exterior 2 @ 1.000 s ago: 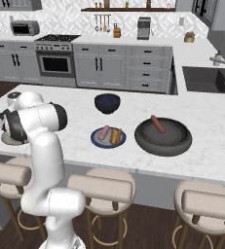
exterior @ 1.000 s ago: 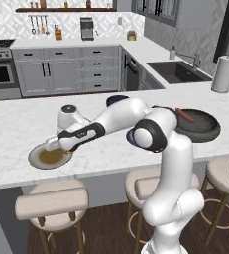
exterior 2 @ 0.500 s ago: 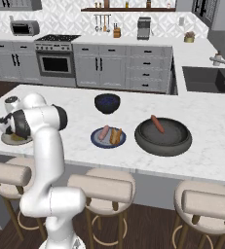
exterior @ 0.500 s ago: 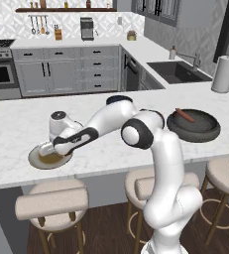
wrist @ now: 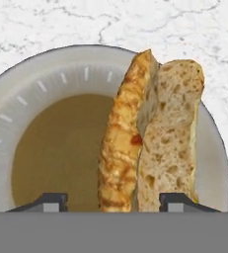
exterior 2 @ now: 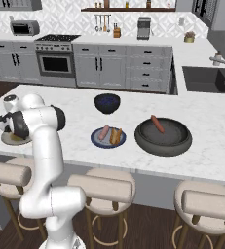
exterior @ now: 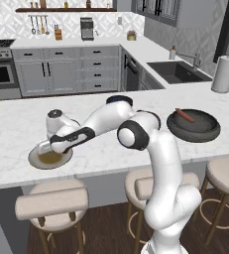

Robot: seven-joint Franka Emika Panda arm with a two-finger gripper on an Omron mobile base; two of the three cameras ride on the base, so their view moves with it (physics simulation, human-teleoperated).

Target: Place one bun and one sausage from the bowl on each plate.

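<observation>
Left base view, mid-left: the tool [exterior: 42, 147] has moved further left and lower than a second ago and now sits right over the beige plate [exterior: 36, 161] near the surface's front edge. The arm is stretched flatter across the surface [exterior: 17, 124] than before.

Hand view: the bun [wrist: 152, 133], split lengthwise, lies off to the right, partly beneath the right fingertip. The tips are set apart about as wide as the bun. They have let go of it. The bun lies over the right half of the plate, across the brown centre and the pale rim.

Right base view, far left: the plate [exterior 2: 7, 141] is mostly hidden behind the arm. Centre: the blue-grey plate [exterior 2: 97, 142] already has one sausage and one bun side by side. Right of centre: the bowl [exterior 2: 172, 146] has one sausage [exterior 2: 157, 123] left in it. The small dark blue bowl [exterior 2: 107, 102] sits behind the blue-grey plate.

Judgement: the bun has been let go on the second plate. Now only the last sausage needs to go from bowl to beige plate.
</observation>
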